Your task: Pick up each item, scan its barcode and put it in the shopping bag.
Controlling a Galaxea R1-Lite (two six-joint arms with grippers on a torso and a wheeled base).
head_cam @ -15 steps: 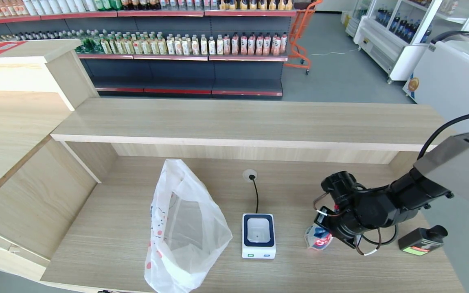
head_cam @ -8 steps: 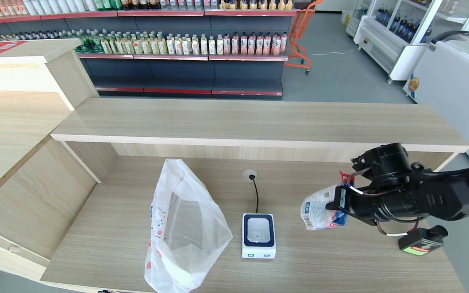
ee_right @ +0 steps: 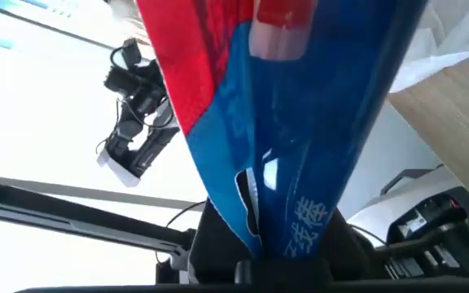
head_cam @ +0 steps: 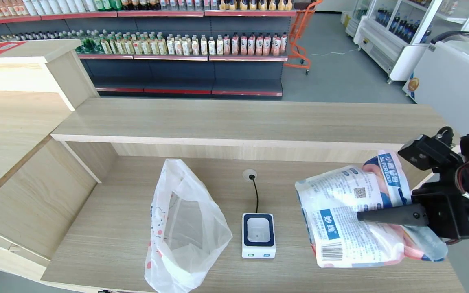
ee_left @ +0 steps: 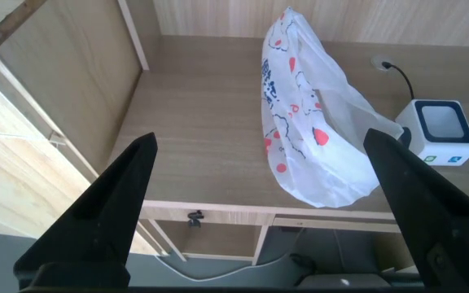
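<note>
- Right arm comes in from the right side, wrist turned so the right claw [head_cam: 385,185] sits sideways. It's clamped on the snack packet [head_cam: 340,211], one finger lying flat across the printed face and the other behind the top edge.
- The packet is up in the air over the right end of the counter [head_cam: 96,244], off to the right of the scanner and not above it. It's close to the head camera and blocks that corner of the counter. The barcode [head_cam: 332,251] is on the face turned up towards the camera, near the packet's lower edge.
- In the right wrist view the packet [ee_right: 300,122] is a red and blue strip running straight out from the claw's base.
- The left claw [ee_left: 255,220] hangs over the near edge of the counter, fingers spread wide with nothing between them, looking down at the bag.
- The shopping bag [head_cam: 181,232] stands on the counter left of centre, white plastic with red spots, its mouth open and slumped a bit. It shows in the left wrist view too [ee_left: 308,138].
- The scanner [head_cam: 258,235] is just right of the bag, a white box with a dark window facing up, between the bag and the packet.
- Its black cable [head_cam: 256,195] runs back to a hole in the counter.
- Behind that is the raised ledge [head_cam: 250,120].
- Further back are the store shelves of bottles [head_cam: 177,44], an orange cart [head_cam: 301,32] and the freezers [head_cam: 454,77].
</note>
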